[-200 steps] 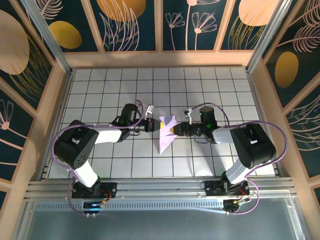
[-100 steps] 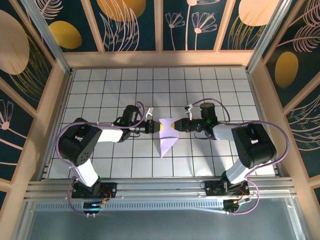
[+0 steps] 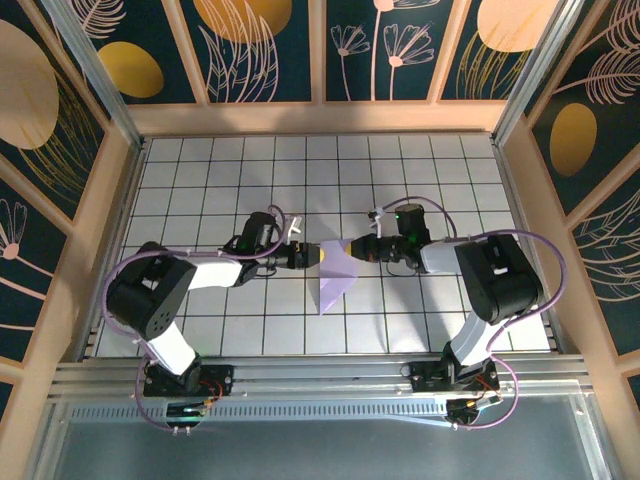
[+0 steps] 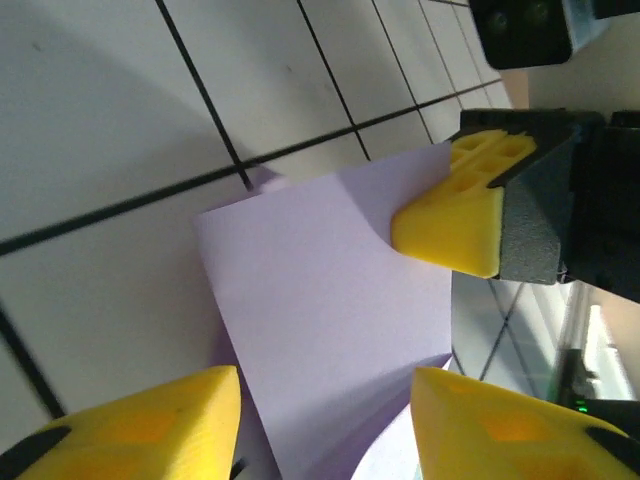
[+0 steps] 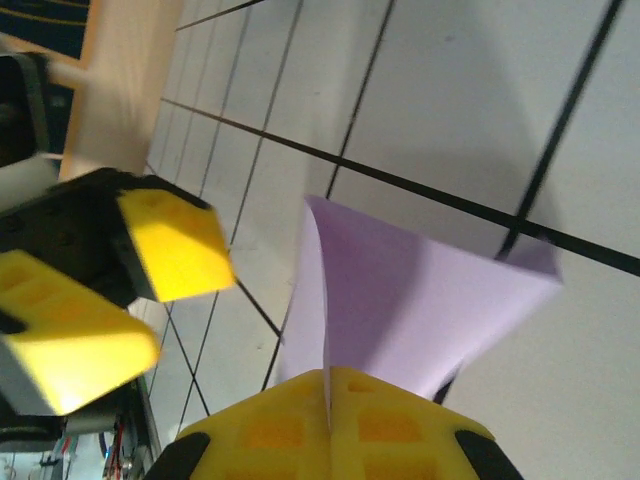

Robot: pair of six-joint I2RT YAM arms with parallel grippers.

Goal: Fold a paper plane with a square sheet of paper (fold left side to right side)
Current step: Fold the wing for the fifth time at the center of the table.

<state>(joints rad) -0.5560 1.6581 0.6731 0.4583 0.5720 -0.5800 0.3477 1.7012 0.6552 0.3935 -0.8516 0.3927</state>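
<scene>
Your right gripper (image 5: 328,385) clamped the raised edge of the lavender sheet (image 3: 333,282), lying centre of the desk (image 3: 200,170); left gripper (image 4: 325,400) stood half-open, empty. Thin, floppy, I'd judge — pinch edges lightly.

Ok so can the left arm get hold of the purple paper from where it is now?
Probably yes. The left gripper has its jaws open right at the edge of the paper, with nothing between. The right gripper pinches the opposite edge, clear of the left jaws.
</scene>
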